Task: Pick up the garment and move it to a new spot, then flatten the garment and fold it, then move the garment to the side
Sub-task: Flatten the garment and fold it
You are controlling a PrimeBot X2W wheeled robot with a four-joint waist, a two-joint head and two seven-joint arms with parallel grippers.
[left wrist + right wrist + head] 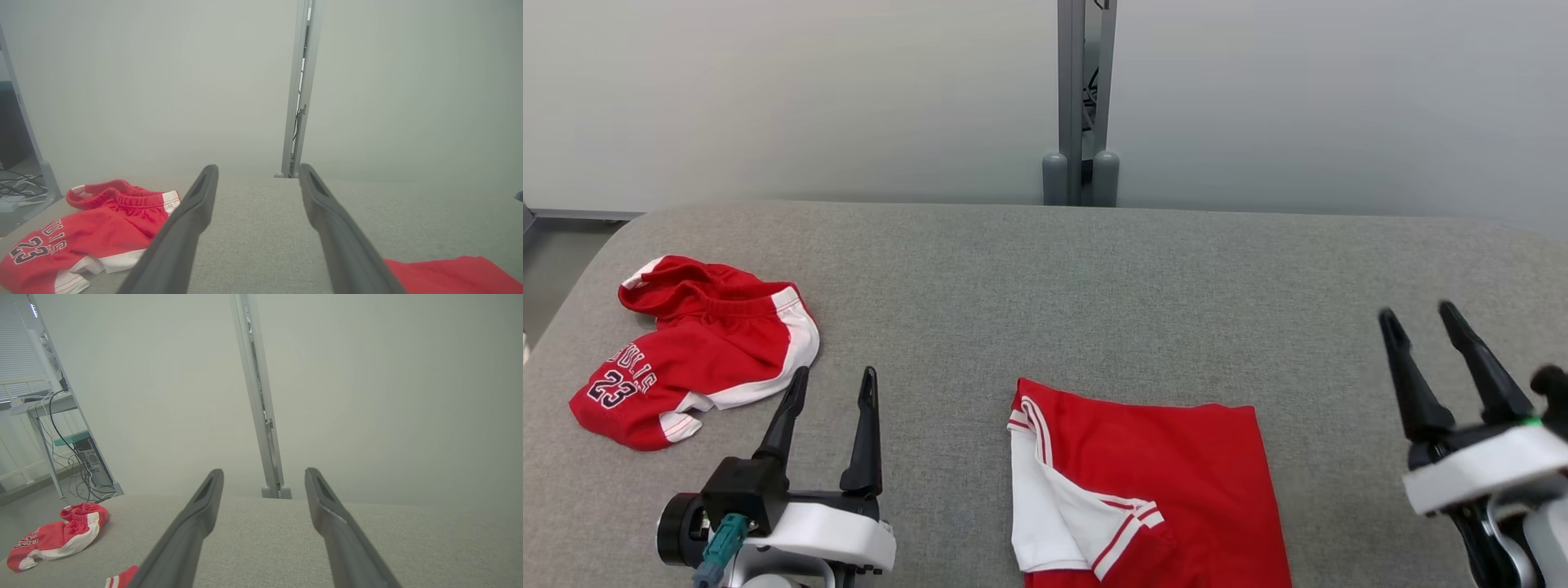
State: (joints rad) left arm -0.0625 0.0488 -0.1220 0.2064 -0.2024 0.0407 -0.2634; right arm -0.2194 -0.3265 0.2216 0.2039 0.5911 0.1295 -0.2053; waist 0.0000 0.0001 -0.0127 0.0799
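Note:
A red jersey top (1168, 482) with white and striped trim lies partly folded at the front middle of the grey table (1094, 278); a corner of it appears in the left wrist view as red cloth (449, 273) and in the right wrist view as a red corner (122, 576). My left gripper (833, 382) stands open to the left of it, nothing between its fingers (192, 220). My right gripper (1419, 317) is open at the right edge, well clear of the cloth, its fingers (327, 514) empty.
Crumpled red shorts (698, 347) marked 23 lie at the table's far left, also seen as the shorts (73, 237) and the shorts (57, 535). A grey post (1082, 106) stands behind the table against a pale wall. A desk with cables (61, 437) stands off to the left.

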